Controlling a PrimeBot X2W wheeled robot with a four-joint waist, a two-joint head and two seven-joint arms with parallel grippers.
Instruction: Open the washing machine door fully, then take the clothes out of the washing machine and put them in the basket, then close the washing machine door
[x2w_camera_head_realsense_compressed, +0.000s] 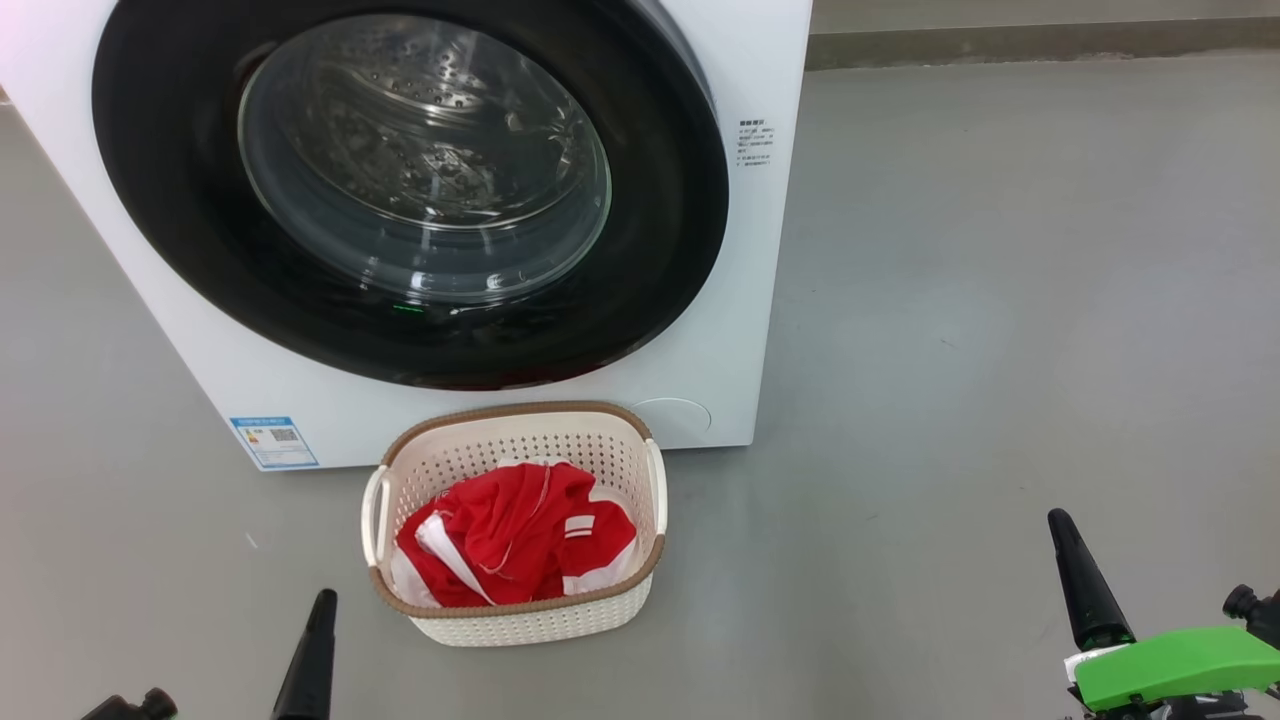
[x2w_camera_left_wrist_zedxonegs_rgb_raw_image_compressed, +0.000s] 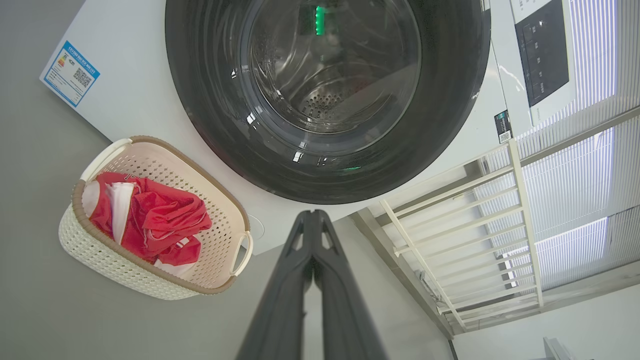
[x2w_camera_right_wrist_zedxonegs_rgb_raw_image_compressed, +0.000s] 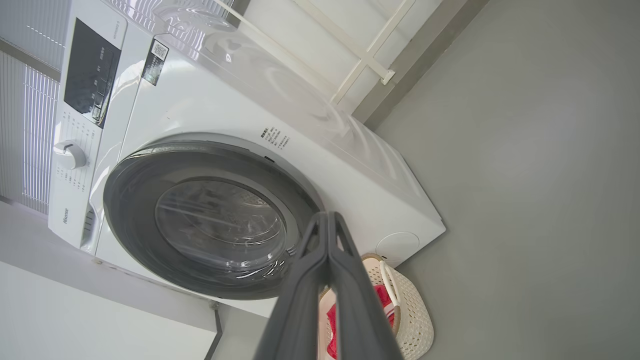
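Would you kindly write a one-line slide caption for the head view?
Washing machine door closed, clothes in the basket before it; left gripper and right gripper shut, empty.

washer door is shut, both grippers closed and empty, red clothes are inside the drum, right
No. The red clothes lie in the basket in front of the washing machine, not in the drum, as the head view shows. The rest holds: the washing machine door is shut, and the left gripper and right gripper are closed and empty.
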